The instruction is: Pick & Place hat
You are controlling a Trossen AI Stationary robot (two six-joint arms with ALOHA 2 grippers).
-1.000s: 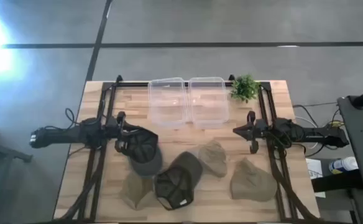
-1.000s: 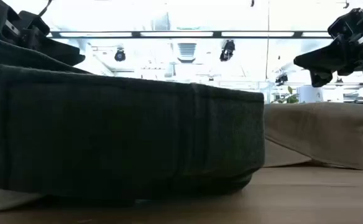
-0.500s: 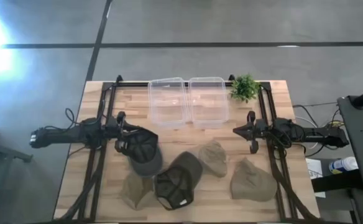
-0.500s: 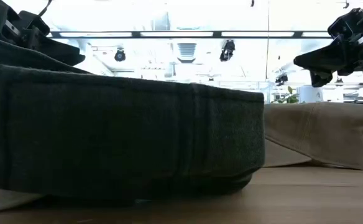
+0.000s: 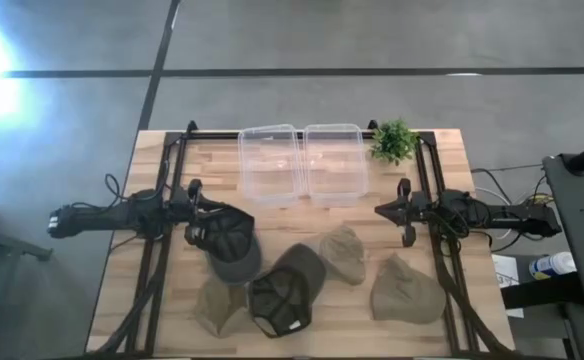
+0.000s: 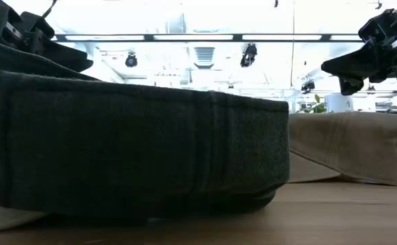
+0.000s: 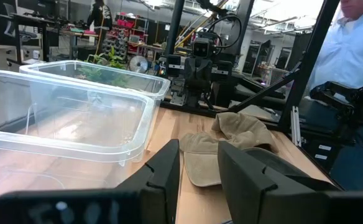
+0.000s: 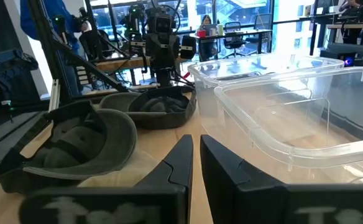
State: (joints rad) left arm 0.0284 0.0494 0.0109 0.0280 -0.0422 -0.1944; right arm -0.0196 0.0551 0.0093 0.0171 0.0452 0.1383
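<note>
Hat first: the dark mesh-backed hat (image 5: pixel 224 234) lies below my left hand (image 5: pixel 194 212), at the left side of the surface (image 5: pixel 212 165). That hand is empty and held up above it.

Nothing has shifted over the last second. Both arms and every hat lie exactly as they did, so I judge neither the pick nor the carry has begun.

My right hand (image 5: pixel 390 211) waits over the right side, closed to a sliver and empty.

Outward, two clear bins (image 5: pixel 270 165) stand side by side at the far edge, with open boards between them and my left hand. Their near rims are the only edge to clear. Four more hats crowd the near side, and a small plant (image 5: pixel 393 140) stands beside the right bin.
</note>
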